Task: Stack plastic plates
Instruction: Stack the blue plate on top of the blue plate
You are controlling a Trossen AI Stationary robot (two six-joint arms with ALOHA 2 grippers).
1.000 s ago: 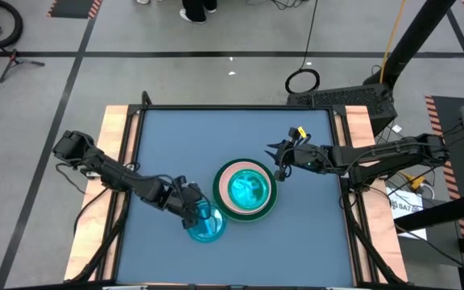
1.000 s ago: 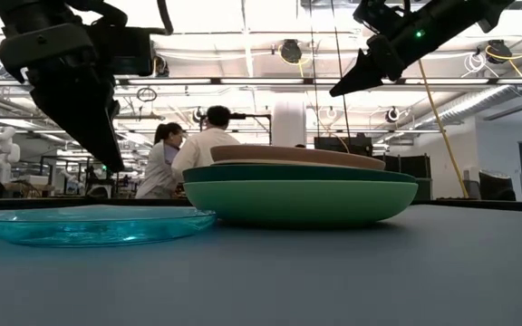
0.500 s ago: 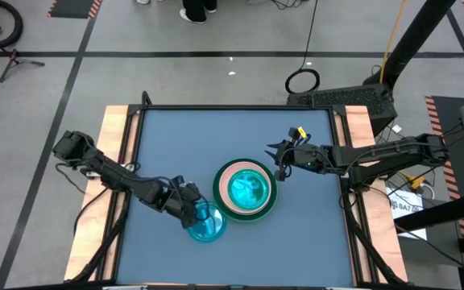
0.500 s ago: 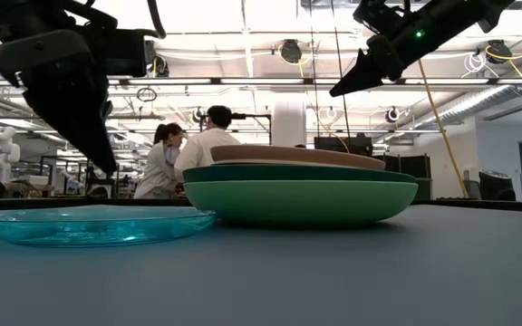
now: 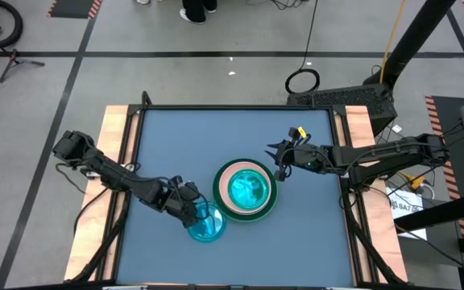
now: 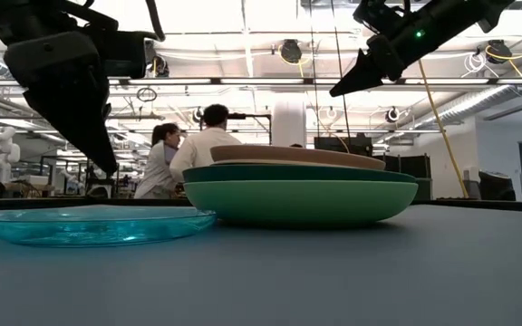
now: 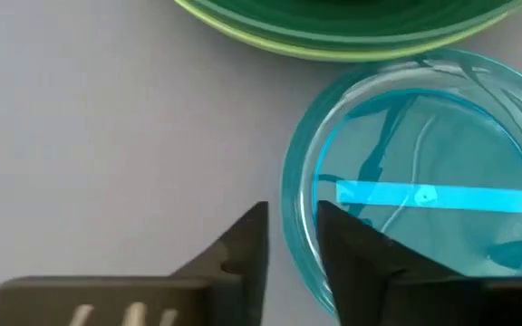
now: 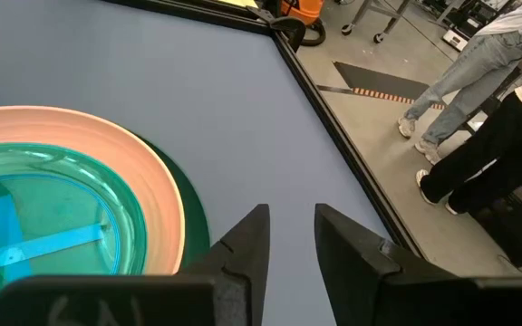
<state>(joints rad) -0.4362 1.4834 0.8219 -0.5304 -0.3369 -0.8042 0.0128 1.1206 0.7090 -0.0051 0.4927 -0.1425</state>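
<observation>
blue table, one stack, one loose cyan plate

around you is a wide hall: a grey floor (image 5: 216,72) marked with dark lines, white ceiling beams and hanging lamps in the low view, and two people (image 6: 188,149) standing well behind the table. their legs (image 8: 478,100) show on the floor beyond the table's edge in the right wrist view.

your table (image 5: 184,145) is a matte blue sheet with wooden strips along both sides and a dark rim.

near its middle sits the stack of plates (image 5: 246,190): a light green plate at the bottom, a dark green one on it, then a pink one, with a translucent cyan plate nested on top.

just beside the stack, on the left arm's side and toward the near edge, a single translucent cyan plate (image 5: 206,222) lies flat on the blue sheet, close to the stack; whether the rims touch you cannot tell.

your left gripper (image 7: 288,240) hangs above that loose plate's rim, fingers a narrow gap apart, one each side of the rim, gripping nothing.

your right gripper (image 8: 290,237) waits in the air beside the stack, fingers slightly parted and empty.
</observation>
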